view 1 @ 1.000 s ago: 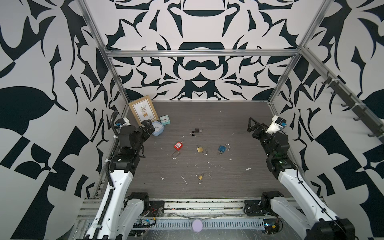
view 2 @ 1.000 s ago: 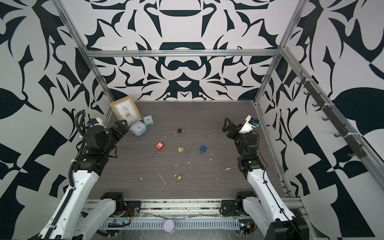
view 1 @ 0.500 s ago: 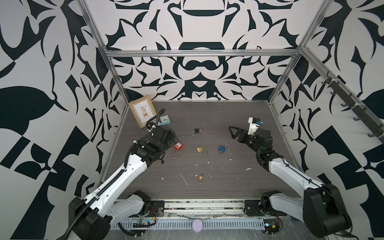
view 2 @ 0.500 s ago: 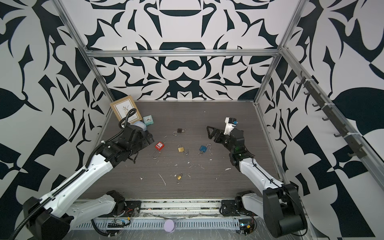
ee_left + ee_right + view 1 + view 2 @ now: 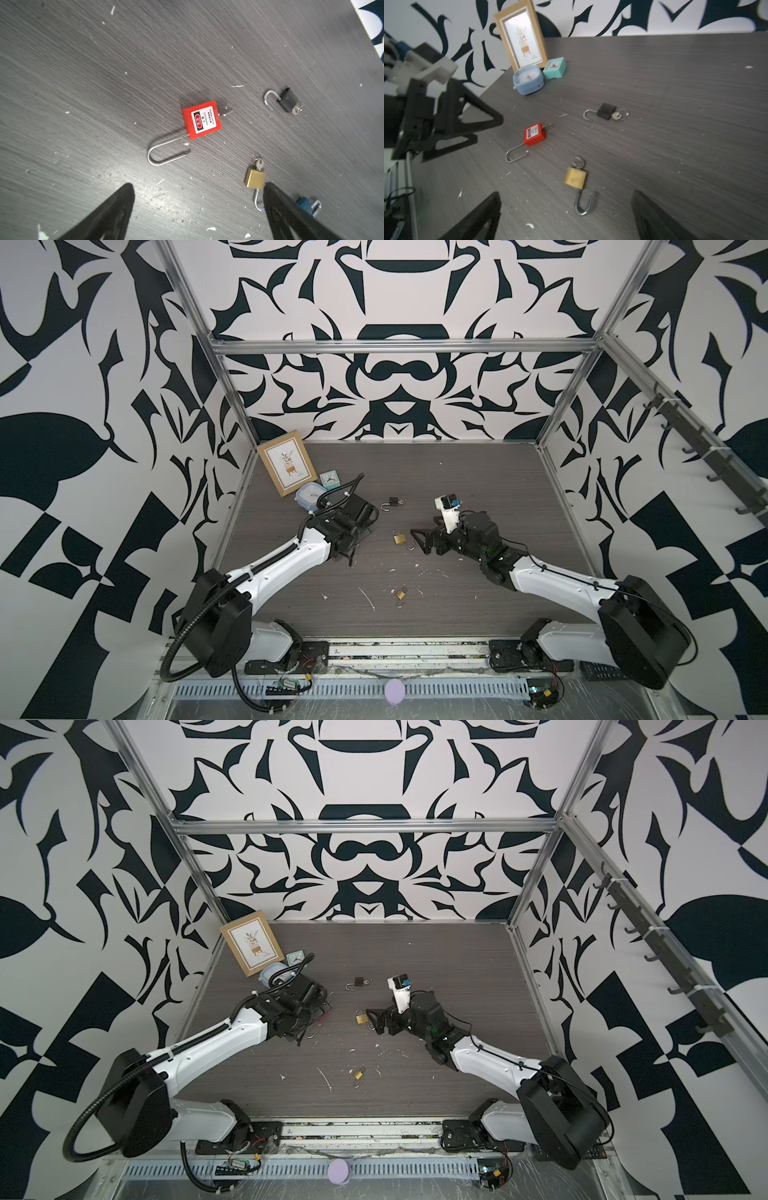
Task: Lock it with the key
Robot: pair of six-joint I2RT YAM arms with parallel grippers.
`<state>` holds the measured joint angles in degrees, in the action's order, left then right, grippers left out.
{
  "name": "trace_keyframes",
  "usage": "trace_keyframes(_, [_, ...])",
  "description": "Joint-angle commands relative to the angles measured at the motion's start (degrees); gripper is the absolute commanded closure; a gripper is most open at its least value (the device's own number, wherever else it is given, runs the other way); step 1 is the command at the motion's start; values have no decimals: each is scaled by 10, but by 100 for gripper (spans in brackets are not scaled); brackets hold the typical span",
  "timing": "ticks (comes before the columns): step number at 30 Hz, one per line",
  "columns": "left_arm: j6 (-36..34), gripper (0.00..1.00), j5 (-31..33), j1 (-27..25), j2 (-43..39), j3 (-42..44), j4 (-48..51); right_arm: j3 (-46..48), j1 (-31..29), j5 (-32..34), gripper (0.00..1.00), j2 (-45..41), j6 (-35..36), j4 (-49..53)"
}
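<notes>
Finding: you have nothing locked yet. Your left gripper (image 5: pixel 198 187) stands wide open and empty above the table (image 5: pixel 478 489). It faces the red padlock (image 5: pixel 200 119), which lies flat with its long shackle sprung out and its key (image 5: pixel 225 111) seated in the body. Your right gripper (image 5: pixel 566 194) is likewise fully spread and holds nothing. The brass padlock (image 5: pixel 575 178) lies just ahead of it, key in, shackle free. The black padlock (image 5: pixel 606 111), farther back, is also unlatched with a key in it. A blue padlock (image 5: pixel 304 204) is partly hidden behind the left gripper, so its condition cannot be told.

Judgement: the task is at its opening stage. Outstanding: steady a lock body, press the shackle home, turn the key. Which lock you intend first is not evident.
</notes>
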<state>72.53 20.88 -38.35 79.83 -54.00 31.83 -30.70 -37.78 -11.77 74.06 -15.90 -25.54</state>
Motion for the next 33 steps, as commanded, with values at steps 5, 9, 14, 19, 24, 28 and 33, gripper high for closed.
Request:
trace_keyframes(5, [51, 0, 7, -2, 67, -38, -46, -3, -38, 16, 1, 39, 51, -36])
trace_keyframes(9, [44, 0, 6, -2, 111, -66, -73, -7, -55, 19, 1, 43, 58, -36])
trace_keyframes(14, [64, 1, -21, -2, 170, -104, -85, -1, -60, 35, 1, 32, 67, -30])
trace_keyframes(19, [87, 2, -56, -2, 213, -126, -92, 10, -59, 49, 1, 16, 75, -28])
trace_keyframes(24, [96, 2, -50, -2, 232, -122, -97, 13, -60, 56, 1, 8, 79, -28])
trace_keyframes(28, [94, 2, -27, -2, 230, -111, -97, 11, -60, 54, 1, 10, 79, -25])
trace_keyframes(33, [92, 3, -2, -1, 226, -102, -86, 5, -60, 53, 1, 16, 80, -23])
